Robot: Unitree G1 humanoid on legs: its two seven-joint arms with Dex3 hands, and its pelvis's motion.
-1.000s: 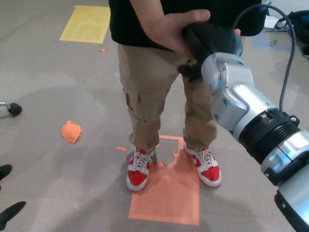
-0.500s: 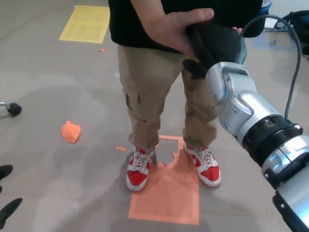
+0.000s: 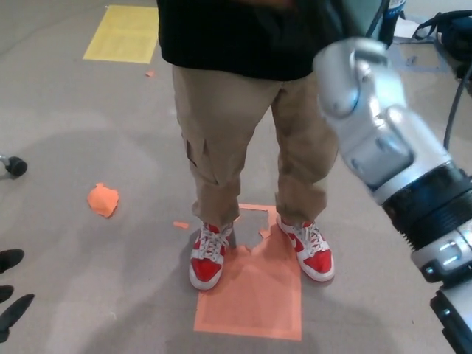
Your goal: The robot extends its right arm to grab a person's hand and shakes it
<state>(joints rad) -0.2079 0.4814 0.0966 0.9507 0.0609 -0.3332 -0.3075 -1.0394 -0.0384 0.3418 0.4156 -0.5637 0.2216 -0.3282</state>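
The right arm (image 3: 391,140) reaches up toward one o'clock, its hand lost past the top edge, so I cannot tell its grip; the person (image 3: 243,110) stands close.

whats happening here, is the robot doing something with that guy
The robot's right arm reaches up toward a person standing close in front of it. Its hand and the person's hand are above the picture's top edge, so any grip cannot be seen. The person's red shoes stand at an orange floor patch.
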